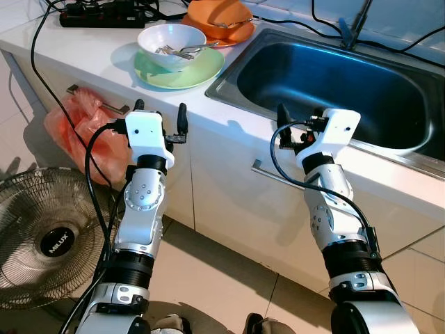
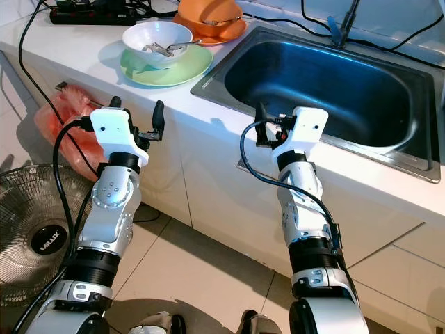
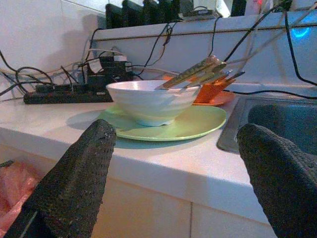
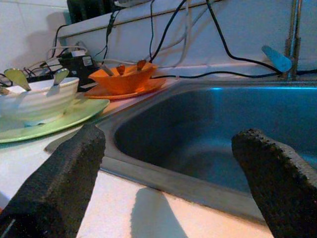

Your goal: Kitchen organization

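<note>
A: Why are both arms raised at the counter's front edge?

B: Staging for a reach, I'd judge. The left gripper (image 1: 159, 117) hovers just short of the edge with fingers spread, holding nothing, aimed at the white bowl (image 1: 171, 46). The right gripper (image 4: 163, 183) is also spread and empty, facing the sink (image 1: 389, 132).

A: And the dishes?

B: The bowl, with cutlery inside, sits on a green plate (image 1: 174, 74) by the sink's left rim. Farther back, near the counter's rear edge, an orange bowl (image 1: 220, 12) rests on an orange plate (image 2: 233, 30).
</note>
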Motion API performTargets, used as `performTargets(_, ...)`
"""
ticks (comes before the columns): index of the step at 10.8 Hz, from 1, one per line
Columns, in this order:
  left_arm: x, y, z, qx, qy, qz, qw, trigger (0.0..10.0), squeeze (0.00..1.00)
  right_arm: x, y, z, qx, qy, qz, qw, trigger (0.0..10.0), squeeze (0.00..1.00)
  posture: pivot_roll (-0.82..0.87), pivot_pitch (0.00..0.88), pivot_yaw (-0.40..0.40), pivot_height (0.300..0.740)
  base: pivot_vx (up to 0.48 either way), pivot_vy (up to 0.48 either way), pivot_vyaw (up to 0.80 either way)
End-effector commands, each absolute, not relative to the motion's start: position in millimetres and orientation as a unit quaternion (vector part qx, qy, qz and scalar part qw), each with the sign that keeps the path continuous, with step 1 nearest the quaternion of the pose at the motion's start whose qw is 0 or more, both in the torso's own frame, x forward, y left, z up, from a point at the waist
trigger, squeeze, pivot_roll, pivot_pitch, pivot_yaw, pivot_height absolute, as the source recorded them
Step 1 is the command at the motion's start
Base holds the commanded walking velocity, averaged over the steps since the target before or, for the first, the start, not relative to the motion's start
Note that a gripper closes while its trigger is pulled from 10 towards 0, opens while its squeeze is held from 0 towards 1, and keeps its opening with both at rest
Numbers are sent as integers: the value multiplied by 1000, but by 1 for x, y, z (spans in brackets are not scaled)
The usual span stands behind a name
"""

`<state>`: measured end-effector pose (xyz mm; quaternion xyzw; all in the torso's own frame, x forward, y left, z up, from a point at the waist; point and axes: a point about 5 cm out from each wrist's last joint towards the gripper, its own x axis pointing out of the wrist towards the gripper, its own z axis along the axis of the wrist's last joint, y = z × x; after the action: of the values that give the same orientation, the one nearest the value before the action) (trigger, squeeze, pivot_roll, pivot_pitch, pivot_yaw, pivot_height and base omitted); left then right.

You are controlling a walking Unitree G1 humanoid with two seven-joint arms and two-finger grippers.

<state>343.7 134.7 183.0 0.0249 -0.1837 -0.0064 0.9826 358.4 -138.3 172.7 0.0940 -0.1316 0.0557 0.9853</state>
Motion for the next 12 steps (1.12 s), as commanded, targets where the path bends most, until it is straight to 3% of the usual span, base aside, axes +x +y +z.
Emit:
performTargets(1,342,131,185,28,-187,-13,982,10000,0,356,-139,174,87,-139,57,985,10000,0,55,93,-28,740,0,0,0)
performTargets(9,343,134,188,31,-189,-7,981,10000,0,358,-137,175,91,-140,60,984,10000,0,67,102,-29,740,0,0,0)
performTargets(12,343,134,188,33,-187,-7,982,10000,0,358,-137,175,97,-136,60,984,10000,0,66,105,-29,740,268,0,0)
